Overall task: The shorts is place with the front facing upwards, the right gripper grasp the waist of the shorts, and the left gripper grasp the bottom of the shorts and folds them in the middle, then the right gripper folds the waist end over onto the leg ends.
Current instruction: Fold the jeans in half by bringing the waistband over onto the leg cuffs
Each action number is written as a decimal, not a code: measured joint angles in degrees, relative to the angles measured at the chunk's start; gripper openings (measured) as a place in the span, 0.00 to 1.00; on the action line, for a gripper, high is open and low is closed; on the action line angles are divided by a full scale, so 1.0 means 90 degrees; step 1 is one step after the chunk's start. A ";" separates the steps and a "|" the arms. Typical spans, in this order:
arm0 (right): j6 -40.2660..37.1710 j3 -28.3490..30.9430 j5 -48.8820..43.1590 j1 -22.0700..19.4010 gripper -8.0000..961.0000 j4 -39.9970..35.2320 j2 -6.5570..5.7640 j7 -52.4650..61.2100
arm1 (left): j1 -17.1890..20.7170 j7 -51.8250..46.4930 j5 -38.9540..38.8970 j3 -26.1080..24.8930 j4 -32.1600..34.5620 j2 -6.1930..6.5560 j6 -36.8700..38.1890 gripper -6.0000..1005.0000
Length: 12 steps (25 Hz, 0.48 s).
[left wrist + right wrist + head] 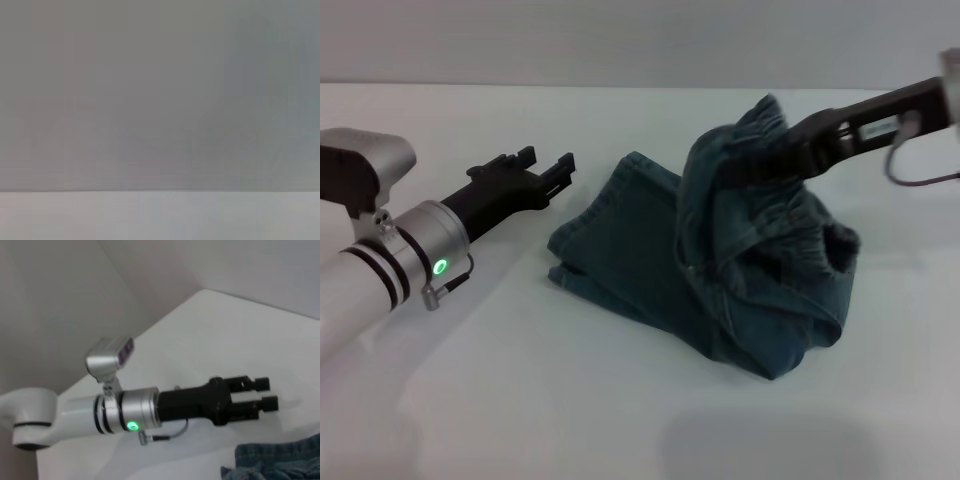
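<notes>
shorts (pixel 740 260) bunched on white table (pixel 570 400), plain grey wall (pixel 620 40) behind

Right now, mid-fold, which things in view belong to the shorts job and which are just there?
Job:
- blue-green denim shorts, already folded lengthwise, waist end lifted
- right gripper, black, clamped on the gathered elastic waistband
- left gripper, black jaw on a silver-white wrist, open, beside the shorts, holding nothing

Just there:
- white table
- grey wall

Blue-green denim shorts (pixel 720 270), white table (pixel 570 400), black left gripper (pixel 548 168) with green light.
</notes>
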 joint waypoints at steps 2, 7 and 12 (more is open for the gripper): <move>0.0265 -0.0250 -0.0064 0.0078 0.09 0.0102 0.0031 0.0005 | 0.0032 0.0053 0.0000 -0.0031 0.0027 0.0000 0.0015 0.62; 0.0856 -0.0448 -0.0512 0.0449 0.09 0.0584 0.0201 -0.0017 | 0.0085 0.0244 -0.0003 -0.0040 -0.0019 -0.0014 0.0018 0.62; 0.1126 -0.0510 -0.0604 0.0665 0.27 0.0811 0.0265 -0.0187 | 0.0125 0.0246 -0.0006 -0.0044 -0.0025 -0.0026 0.0018 0.62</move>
